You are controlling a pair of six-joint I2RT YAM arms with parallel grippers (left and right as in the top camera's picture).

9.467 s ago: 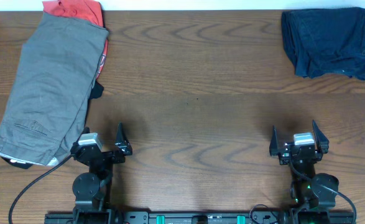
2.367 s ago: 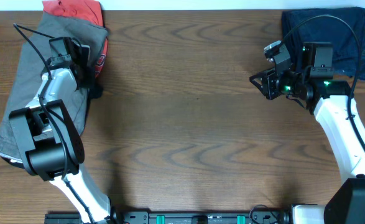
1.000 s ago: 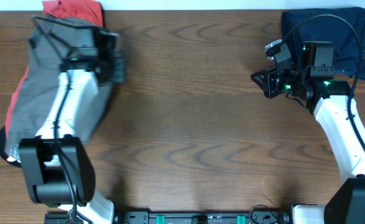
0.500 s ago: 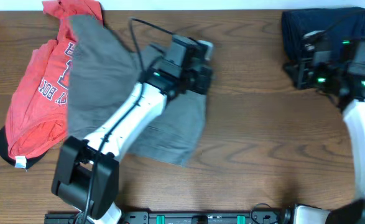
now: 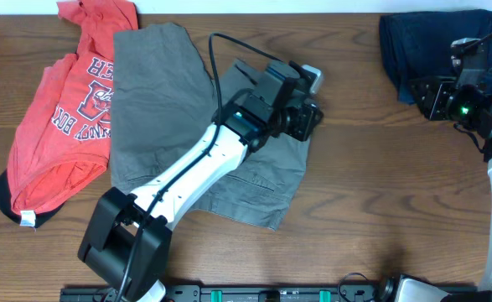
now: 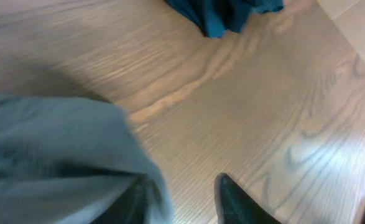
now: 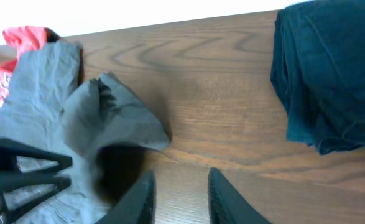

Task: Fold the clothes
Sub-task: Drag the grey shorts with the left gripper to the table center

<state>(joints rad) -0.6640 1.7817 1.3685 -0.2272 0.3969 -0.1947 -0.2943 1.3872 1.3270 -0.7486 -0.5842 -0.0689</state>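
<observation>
Grey-olive shorts (image 5: 157, 109) rumpled, spread out, one corner raised; red-orange T-shirt (image 5: 61, 126) alongside.

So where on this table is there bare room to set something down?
Bare wood lies between the shorts and the navy garment, and across the front right of the table. The left side is crowded: the T-shirt, the shorts beside it, and the left arm lying over the shorts.

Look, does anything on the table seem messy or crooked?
Yes. The grey shorts lie askew across the table, one leg bunched up by the left tool. The red T-shirt beside them is crumpled too.
</observation>
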